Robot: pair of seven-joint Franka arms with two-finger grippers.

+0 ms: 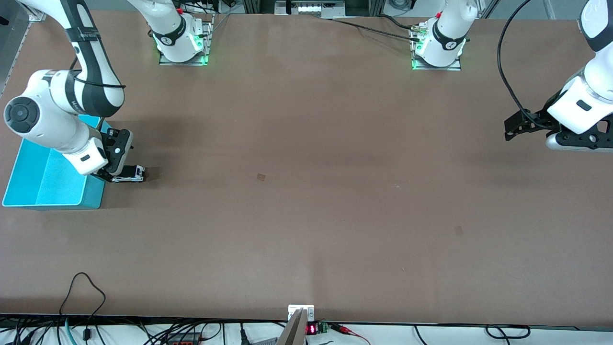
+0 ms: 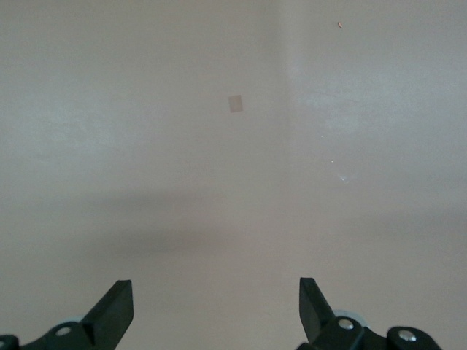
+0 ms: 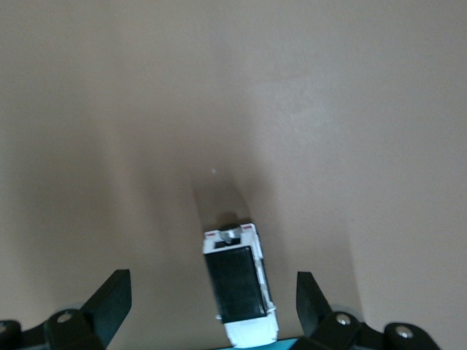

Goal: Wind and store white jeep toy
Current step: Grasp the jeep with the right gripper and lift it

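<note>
The white jeep toy (image 1: 130, 176) has a black roof and stands on the brown table, right beside the cyan bin (image 1: 28, 167), on the bin's side toward the table's middle. My right gripper (image 1: 123, 175) is over the jeep and open. In the right wrist view the jeep (image 3: 239, 288) lies between the spread fingers of the right gripper (image 3: 211, 295), with a gap on each side. A sliver of the bin (image 3: 292, 345) shows at that view's edge. My left gripper (image 1: 513, 129) waits open and empty over the table at the left arm's end, and it also shows in its own wrist view (image 2: 215, 300).
Both arm bases (image 1: 182, 45) (image 1: 437, 50) stand along the table's edge farthest from the front camera. A small square mark (image 1: 261, 177) is on the table near its middle. Cables and a small display (image 1: 311, 329) lie along the nearest edge.
</note>
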